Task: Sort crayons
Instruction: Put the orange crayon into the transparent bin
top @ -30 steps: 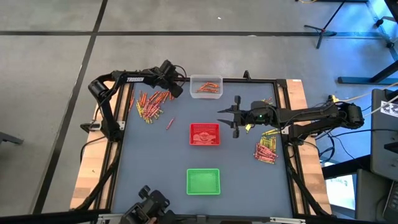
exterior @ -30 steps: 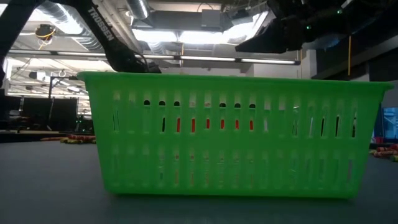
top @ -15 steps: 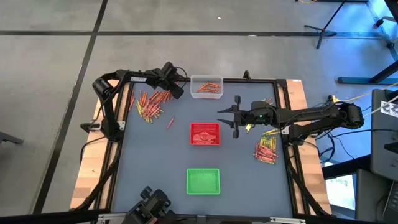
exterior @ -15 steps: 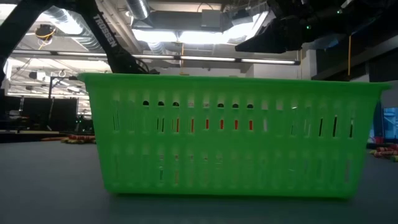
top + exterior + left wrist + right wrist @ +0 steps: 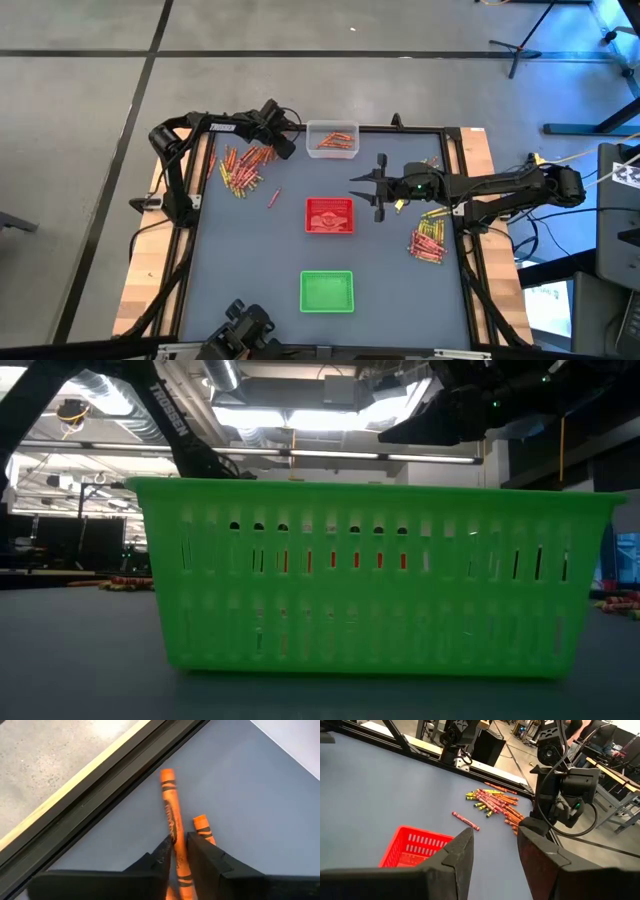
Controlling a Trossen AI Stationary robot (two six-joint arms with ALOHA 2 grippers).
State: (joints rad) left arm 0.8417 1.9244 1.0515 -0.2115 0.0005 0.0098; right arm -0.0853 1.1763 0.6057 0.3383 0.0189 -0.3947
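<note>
Crayons lie in a pile (image 5: 243,165) at the far left of the mat and in another pile (image 5: 428,240) at the right; one red crayon (image 5: 272,197) lies alone. My left gripper (image 5: 287,142) is down at the mat's far edge, between the left pile and the clear tray (image 5: 308,140), shut on an orange crayon (image 5: 171,815). A second orange crayon (image 5: 202,825) lies beside it. My right gripper (image 5: 377,187) hangs open above the mat, right of the red tray (image 5: 312,228), with nothing between its fingers (image 5: 462,852). My left gripper pinches the orange crayon's two long sides about midway along it (image 5: 176,844) between its two fingers (image 5: 164,851). The fingers slant down from above and run along the crayon. The crayon lies flat on the mat, its far end pointing toward the table's frame rail.
The clear tray holds a few orange crayons (image 5: 333,140). The green tray (image 5: 306,300) stands near the front edge and fills the low view (image 5: 370,575). The black frame rail (image 5: 100,805) runs close beside my left gripper. Bare mat lies between the trays and the piles.
My left arm has sunk a little toward the mat beside the clear tray, then kept still. The right arm, trays and crayon piles have not moved.
</note>
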